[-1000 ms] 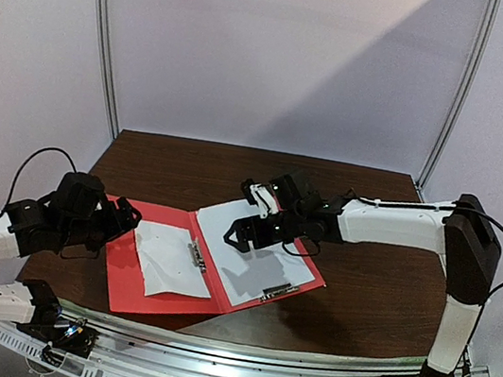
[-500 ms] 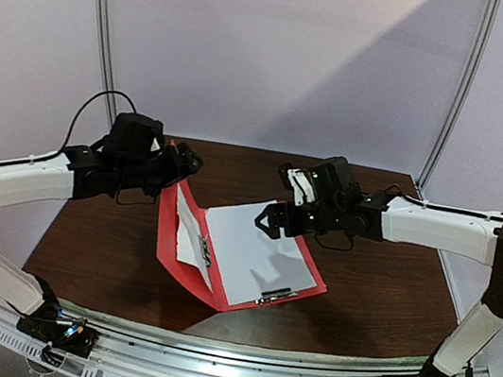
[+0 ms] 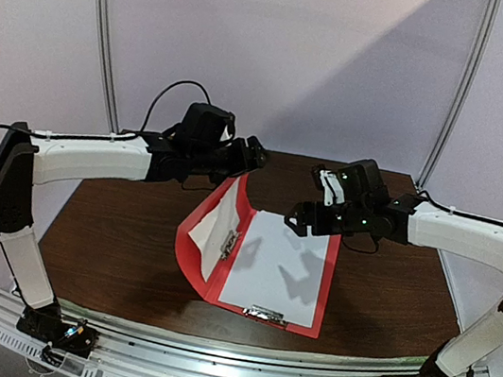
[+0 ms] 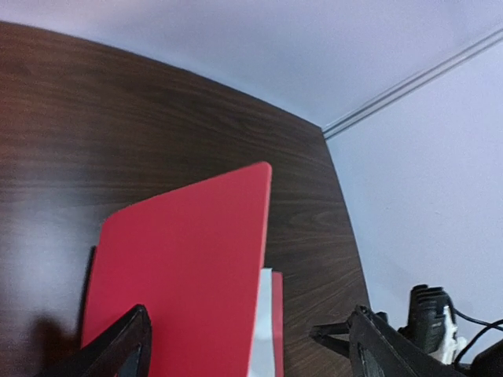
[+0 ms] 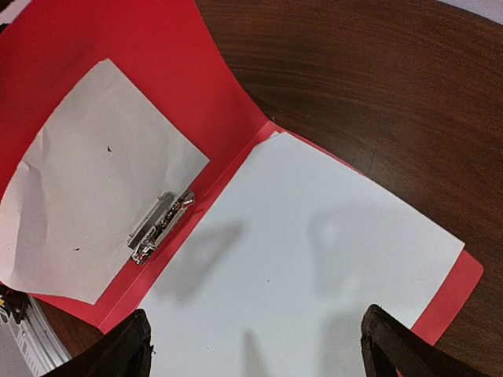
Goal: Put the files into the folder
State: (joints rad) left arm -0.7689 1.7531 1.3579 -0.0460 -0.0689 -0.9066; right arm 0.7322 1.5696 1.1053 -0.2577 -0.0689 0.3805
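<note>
The red folder (image 3: 303, 323) lies half open on the brown table. Its left cover (image 3: 193, 229) stands raised and tilts left. The small white sheet (image 3: 216, 219) lies against the inside of that cover. The large sheet (image 3: 282, 270) lies flat on the right half. My left gripper (image 3: 247, 154) is open at the cover's top edge, and the cover's red back (image 4: 181, 267) stands between its fingers (image 4: 126, 345). My right gripper (image 3: 299, 220) is open and empty above the large sheet's (image 5: 299, 259) far edge. The small sheet (image 5: 102, 181) also shows in the right wrist view.
A metal clip (image 3: 229, 240) sits at the fold, and it also shows in the right wrist view (image 5: 161, 226). A second clip (image 3: 265, 314) is at the folder's near edge. Pale walls close in the table's back and sides. An aluminium rail (image 3: 234, 358) runs along the near edge.
My left arm has swung up and to the right, raising the left cover from flat to standing. The folder has turned and slid right. My right gripper has drawn back to the right.
</note>
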